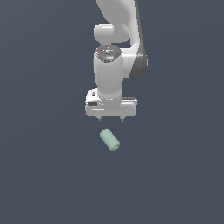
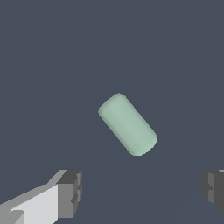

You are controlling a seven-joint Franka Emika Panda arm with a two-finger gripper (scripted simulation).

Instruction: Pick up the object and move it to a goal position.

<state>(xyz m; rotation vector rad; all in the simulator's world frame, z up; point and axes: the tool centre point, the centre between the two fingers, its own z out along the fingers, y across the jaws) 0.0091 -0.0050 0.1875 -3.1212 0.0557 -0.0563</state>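
Arm hangs vertical, wrist pointing straight down, tool (image 1: pixel 111 118) wide across, fingertips short and spread: tool open, nothing held. Exterior view shows whole wrist, white hand body, upper links; cylinder below tool, apart from it. Wrist view shows only two dark finger pads (image 2: pixel 70 192) at frame edges, wide gap between, plus the whole cylinder. Pale mint-green cylinder (image 1: pixel 109 140) (image 2: pixel 127 124) lies on side, diagonal to finger line, beneath gap, untouched, on dark floor (image 1: pixel 43 175).

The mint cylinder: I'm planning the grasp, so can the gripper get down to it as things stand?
Probably yes. The gripper is open above the cylinder, which lies on its side, and nothing sits between them.
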